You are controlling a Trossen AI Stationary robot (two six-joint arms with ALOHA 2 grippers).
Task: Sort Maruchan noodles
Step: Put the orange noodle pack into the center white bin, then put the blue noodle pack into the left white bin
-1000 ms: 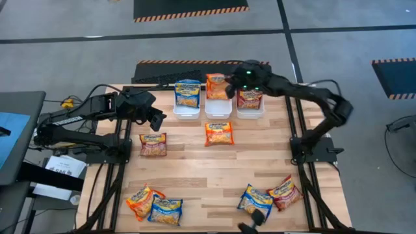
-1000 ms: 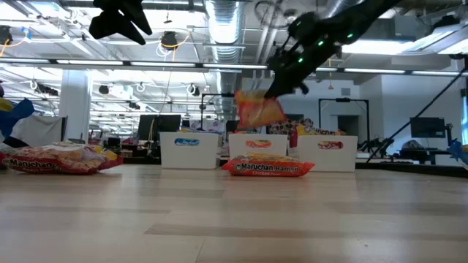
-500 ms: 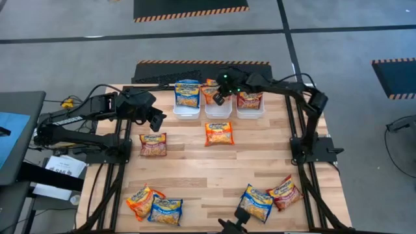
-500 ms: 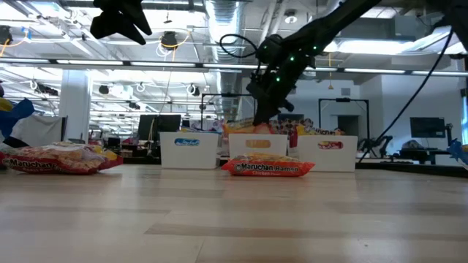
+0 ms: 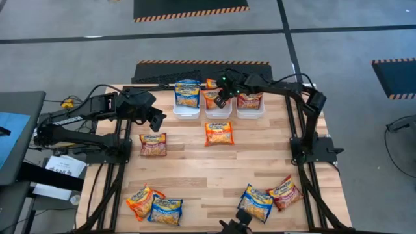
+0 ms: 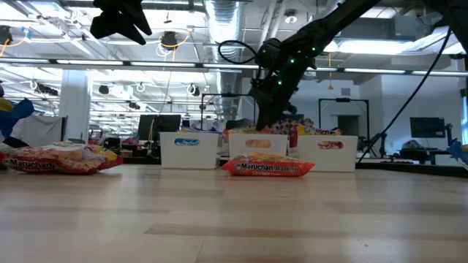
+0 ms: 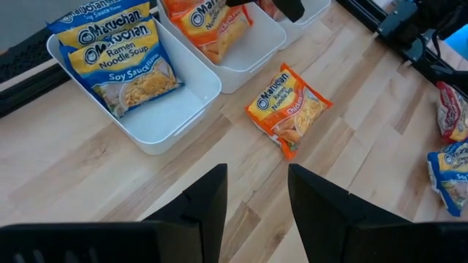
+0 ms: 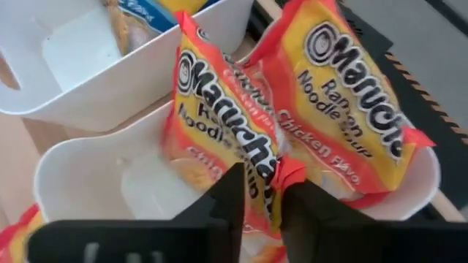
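Note:
Three white trays stand side by side at the table's far edge. The left tray holds blue packets, the middle tray orange ones, and the right tray a dark red one. My right gripper reaches down into the middle tray, opening around an orange-red Maruchan packet. That packet stands on edge against a second orange packet. My left gripper hangs open above the table's left side, touching nothing. My right gripper parts its two fingers around the orange-red packet's red sealed end, slanting down from above. The packet stands tilted inside the middle tray and leans against the other orange packet.
Loose packets lie flat on the table: an orange one at centre, a dark red one on the left, an orange and a blue near left, and a blue and a dark red near right. Bare wood lies between them.
My right gripper has carried the orange-red packet down into the middle tray. The packet, which hung clear in the air, now stands inside the tray against the other orange one.

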